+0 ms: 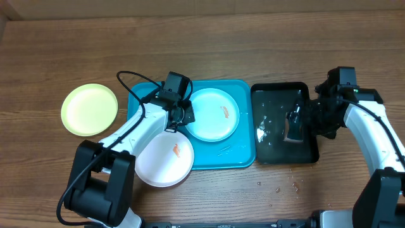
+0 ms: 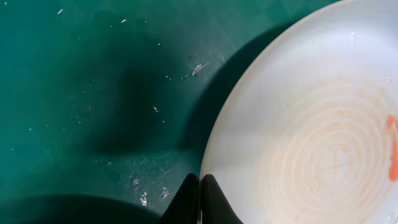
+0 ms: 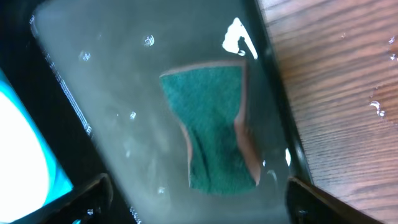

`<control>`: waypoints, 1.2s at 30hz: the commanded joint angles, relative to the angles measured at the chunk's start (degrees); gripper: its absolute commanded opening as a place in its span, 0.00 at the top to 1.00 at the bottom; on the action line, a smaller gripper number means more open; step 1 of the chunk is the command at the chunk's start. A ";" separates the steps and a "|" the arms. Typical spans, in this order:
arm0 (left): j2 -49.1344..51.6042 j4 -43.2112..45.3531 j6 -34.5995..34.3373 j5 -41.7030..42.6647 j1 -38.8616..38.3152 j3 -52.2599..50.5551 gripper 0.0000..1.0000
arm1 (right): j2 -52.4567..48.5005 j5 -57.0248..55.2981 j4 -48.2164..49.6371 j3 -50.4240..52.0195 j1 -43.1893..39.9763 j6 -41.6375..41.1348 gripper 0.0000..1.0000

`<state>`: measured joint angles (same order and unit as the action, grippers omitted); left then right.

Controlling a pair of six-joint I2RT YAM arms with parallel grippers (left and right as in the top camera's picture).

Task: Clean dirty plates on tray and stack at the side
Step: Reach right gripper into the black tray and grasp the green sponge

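Note:
The turquoise tray lies at the table's middle. A light blue plate with an orange smear sits on it. A white plate with an orange smear hangs over the tray's front left corner. A yellow-green plate lies on the table at the left. My left gripper is shut on the light blue plate's rim, as the left wrist view shows, with the plate over the tray floor. My right gripper is open and empty above a green sponge.
A glossy black tray holding water stands right of the turquoise tray, with the sponge lying in it. Water drops dot the wood in front of it. The left arm's cable loops over the tray's left edge.

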<state>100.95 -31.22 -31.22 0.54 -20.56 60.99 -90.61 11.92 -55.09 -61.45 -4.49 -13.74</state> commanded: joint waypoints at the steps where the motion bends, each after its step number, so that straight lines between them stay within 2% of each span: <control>1: 0.33 0.42 -0.55 -1.01 -1.05 -0.52 0.96 | 0.59 -3.93 2.12 2.97 2.38 0.24 0.17; 13: 0.33 0.37 -0.52 -1.16 -1.27 -0.52 0.96 | 0.59 -20.33 10.86 7.91 14.36 1.44 0.19; 23: 2.45 0.39 -0.55 -1.14 -1.27 -0.52 0.96 | 0.59 -20.87 13.68 9.16 14.40 1.27 0.19; 30: 3.96 1.05 -0.55 -1.14 -1.25 -0.52 0.96 | 0.59 -20.92 16.26 11.30 14.38 1.25 0.33; 36: 3.96 1.25 -0.52 -1.16 -1.25 -0.52 0.96 | 0.57 -20.94 19.39 12.96 14.36 1.25 0.34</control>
<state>103.04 -30.00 -31.42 0.56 -21.41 60.99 -90.61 -8.21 -36.67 -49.63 9.85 -12.32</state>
